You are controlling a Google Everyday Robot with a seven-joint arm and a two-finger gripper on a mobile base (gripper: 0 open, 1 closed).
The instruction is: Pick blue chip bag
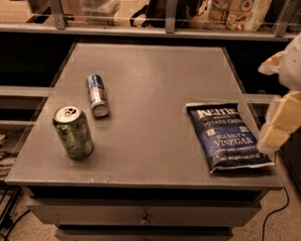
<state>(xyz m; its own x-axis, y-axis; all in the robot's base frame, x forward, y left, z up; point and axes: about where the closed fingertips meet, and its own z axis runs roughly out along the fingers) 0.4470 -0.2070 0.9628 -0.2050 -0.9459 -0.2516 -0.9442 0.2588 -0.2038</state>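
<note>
The blue chip bag [228, 136] lies flat on the right side of the grey table [157, 78], near the front right corner, with its white "Kettle" and "Vinegar" lettering facing up. My gripper [281, 124] hangs at the right edge of the view, just right of the bag and above the table's right edge. It does not touch the bag.
A green soda can [73, 131] stands near the front left of the table. A slim blue-and-silver can [97, 95] lies on its side behind it. A railing and a shelf with packaged goods [238, 9] run along the back. Drawers [144, 216] sit below the tabletop.
</note>
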